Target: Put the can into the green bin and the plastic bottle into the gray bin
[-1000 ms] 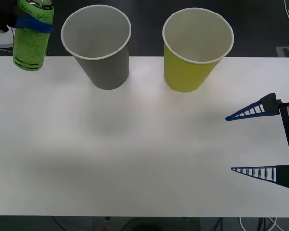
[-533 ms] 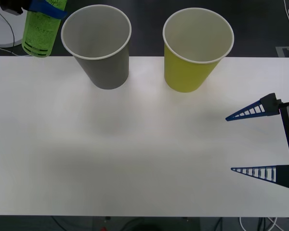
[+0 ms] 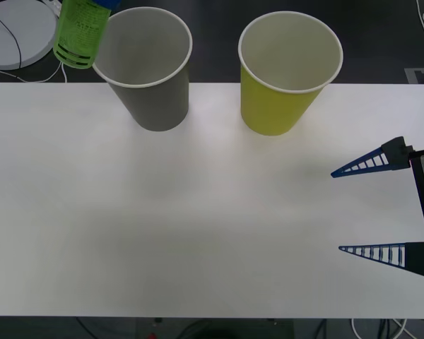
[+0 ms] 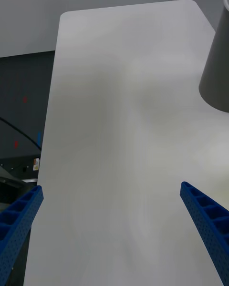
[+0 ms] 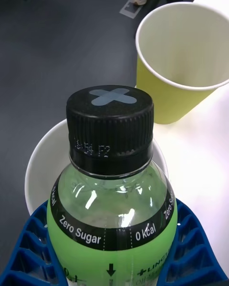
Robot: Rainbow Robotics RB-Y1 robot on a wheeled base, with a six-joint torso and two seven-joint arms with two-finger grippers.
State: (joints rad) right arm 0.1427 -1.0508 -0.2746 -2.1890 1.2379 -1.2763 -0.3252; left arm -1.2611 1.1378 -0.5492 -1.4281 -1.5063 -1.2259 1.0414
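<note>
Two paper cups, the gray bin [image 3: 143, 67] and green bin [image 3: 290, 70], stand on the white desk [image 3: 198, 226]. Left end effector [image 5: 112, 262] clamps the plastic bottle [image 3: 81, 32] by its smooth, rigid body, hanging at the gray rim; probably light, slippery. Right end effector [image 3: 353, 210] rests open.
</note>
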